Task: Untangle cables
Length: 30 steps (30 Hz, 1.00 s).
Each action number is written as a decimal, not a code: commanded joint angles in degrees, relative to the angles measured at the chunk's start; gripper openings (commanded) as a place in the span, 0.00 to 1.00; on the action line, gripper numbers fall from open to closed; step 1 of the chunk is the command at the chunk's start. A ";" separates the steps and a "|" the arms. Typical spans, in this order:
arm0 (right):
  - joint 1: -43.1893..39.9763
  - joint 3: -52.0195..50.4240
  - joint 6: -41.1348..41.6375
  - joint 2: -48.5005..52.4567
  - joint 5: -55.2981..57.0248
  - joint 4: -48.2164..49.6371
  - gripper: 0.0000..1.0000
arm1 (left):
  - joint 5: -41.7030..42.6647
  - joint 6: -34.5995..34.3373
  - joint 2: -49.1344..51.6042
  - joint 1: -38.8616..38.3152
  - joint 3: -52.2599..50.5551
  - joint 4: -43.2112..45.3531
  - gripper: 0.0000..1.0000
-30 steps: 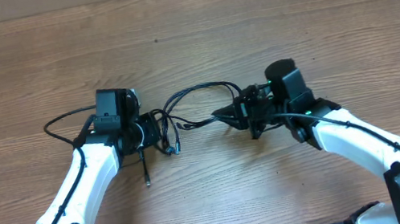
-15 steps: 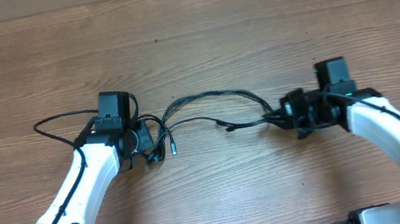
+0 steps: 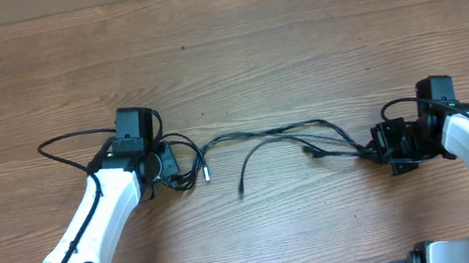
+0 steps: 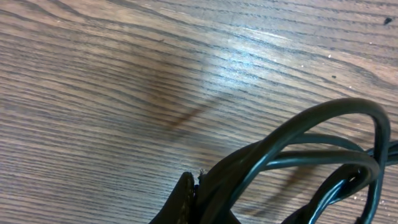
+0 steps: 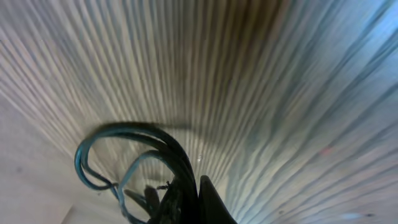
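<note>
We hold the cables (image 3: 259, 133) at both ends. Our left gripper (image 3: 172, 169) is clamped tight on a looped bunch, and our right gripper (image 3: 379, 147) is clamped tight on the other end. Between them the cables run across the middle of the tabletop (image 3: 295, 35), with one loose end lying toward the near edge.

no legible text, label, brand mark, number or sign found in any view. surfaces checked: the wooden table (image 3: 292, 17) shows grain only; the cables (image 3: 273, 131) carry no print that can be made out. the left wrist view is sharp and shows no marking; the right wrist view is too blurred to resolve any.
</note>
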 commanded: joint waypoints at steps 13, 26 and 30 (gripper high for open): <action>-0.94 0.39 -14.75 -0.57 3.23 1.86 1.00 | 14.91 -0.11 0.20 0.04 0.00 3.58 0.04; 2.36 0.39 -29.03 -0.57 -16.35 11.15 1.00 | 40.70 -43.17 0.20 0.04 0.00 11.19 0.04; 5.51 0.42 -28.89 -0.57 -20.39 15.30 1.00 | 48.06 -51.71 0.20 0.04 0.00 15.67 0.04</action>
